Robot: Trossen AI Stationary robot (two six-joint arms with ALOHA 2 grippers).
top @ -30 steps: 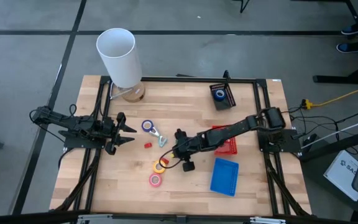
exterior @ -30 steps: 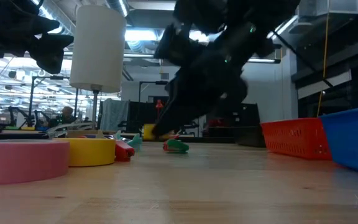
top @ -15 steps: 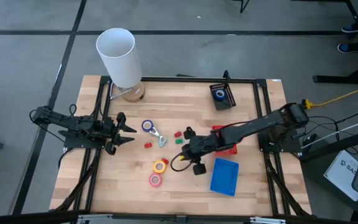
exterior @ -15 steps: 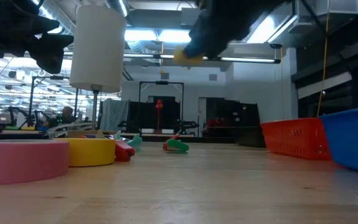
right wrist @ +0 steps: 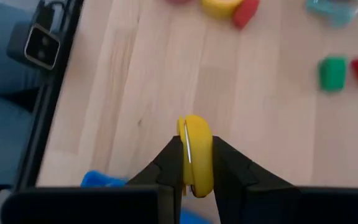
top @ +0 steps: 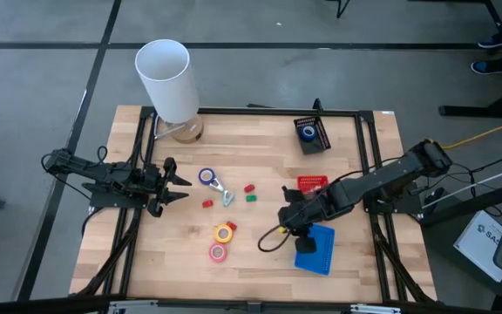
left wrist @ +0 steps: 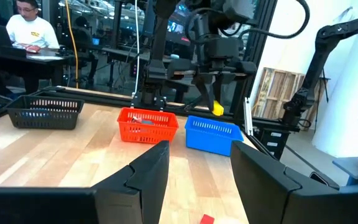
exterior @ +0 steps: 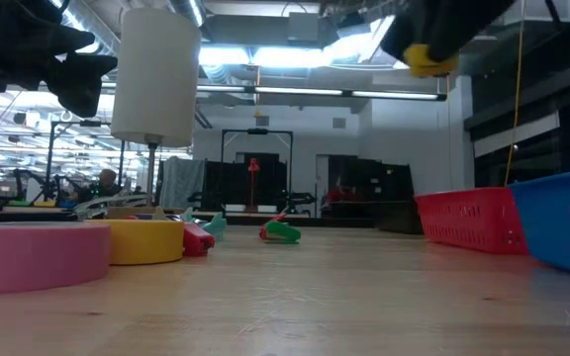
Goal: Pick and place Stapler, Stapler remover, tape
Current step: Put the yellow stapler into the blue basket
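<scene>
Your right pincer (right wrist: 194, 163), gripping a yellow stapler remover (right wrist: 196, 152), has lifted off the counter (top: 260, 244) to beside the blue basket (top: 317, 248), ready for placing.

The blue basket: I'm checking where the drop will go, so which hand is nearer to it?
Right. The right hand is at the blue basket edge, gripping a small yellow piece; the left hand waits far across the table.
</scene>
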